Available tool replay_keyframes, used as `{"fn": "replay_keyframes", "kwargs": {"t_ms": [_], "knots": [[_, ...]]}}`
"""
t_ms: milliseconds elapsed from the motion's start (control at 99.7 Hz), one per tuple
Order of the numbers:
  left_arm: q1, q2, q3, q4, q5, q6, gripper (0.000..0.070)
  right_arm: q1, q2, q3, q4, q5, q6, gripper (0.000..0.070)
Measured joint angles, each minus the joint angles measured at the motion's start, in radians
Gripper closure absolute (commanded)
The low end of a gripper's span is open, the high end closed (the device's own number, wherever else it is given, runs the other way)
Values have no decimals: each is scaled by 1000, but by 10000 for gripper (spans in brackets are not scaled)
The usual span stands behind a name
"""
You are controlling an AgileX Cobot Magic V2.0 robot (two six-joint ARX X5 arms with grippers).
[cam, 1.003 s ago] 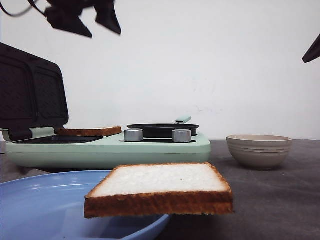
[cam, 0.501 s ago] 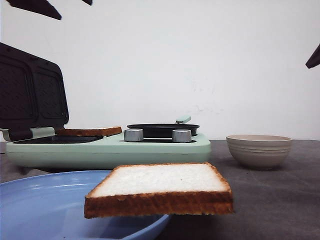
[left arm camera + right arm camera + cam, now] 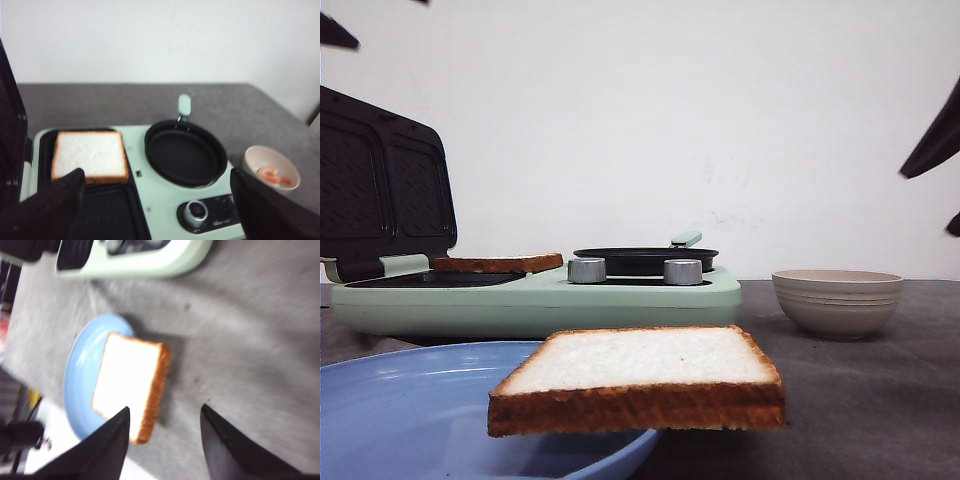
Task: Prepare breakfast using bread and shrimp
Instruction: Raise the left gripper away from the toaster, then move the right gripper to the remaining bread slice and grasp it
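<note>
One bread slice (image 3: 640,375) lies on the blue plate (image 3: 410,410) and overhangs its right rim; it also shows in the right wrist view (image 3: 132,385). The other bread slice (image 3: 90,155) lies on the sandwich maker's dark griddle (image 3: 112,215), seen edge-on in the front view (image 3: 498,263). Shrimp (image 3: 272,174) lie in the beige bowl (image 3: 837,300). My left gripper (image 3: 156,174) is open and empty, high above the appliance. My right gripper (image 3: 165,409) is open and empty, above the plate's bread edge and the table.
The mint-green appliance (image 3: 535,300) has its black lid (image 3: 380,185) standing open at the left, a black frying pan (image 3: 185,152) and two metal knobs (image 3: 587,270). The grey table (image 3: 250,340) lies between plate and bowl.
The left gripper has moved up and to the left, almost out of the front view. The right gripper has come lower and further in at the right edge. The bread has not moved.
</note>
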Motion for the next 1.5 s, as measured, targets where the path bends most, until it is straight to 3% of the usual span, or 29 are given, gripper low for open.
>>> {"fn": "replay_keyframes", "kwargs": {"t_ms": [231, 401, 672, 1093, 1504], "knots": [[0, -114, -3, -121, 0, -3, 196, 84, 134, -123, 134, -80, 0, 411], [0, -180, -3, -201, 0, -3, 195, 111, 181, -162, 243, -142, 8, 329], [0, -214, -3, -264, -1, -3, 195, 151, 270, -180, 335, -145, 22, 329], [0, -225, -3, -281, -1, -3, 195, 251, 475, -180, 609, -153, 136, 329], [0, -225, -3, -284, -1, 2, 195, 321, 579, -180, 783, -152, 225, 338]]}}
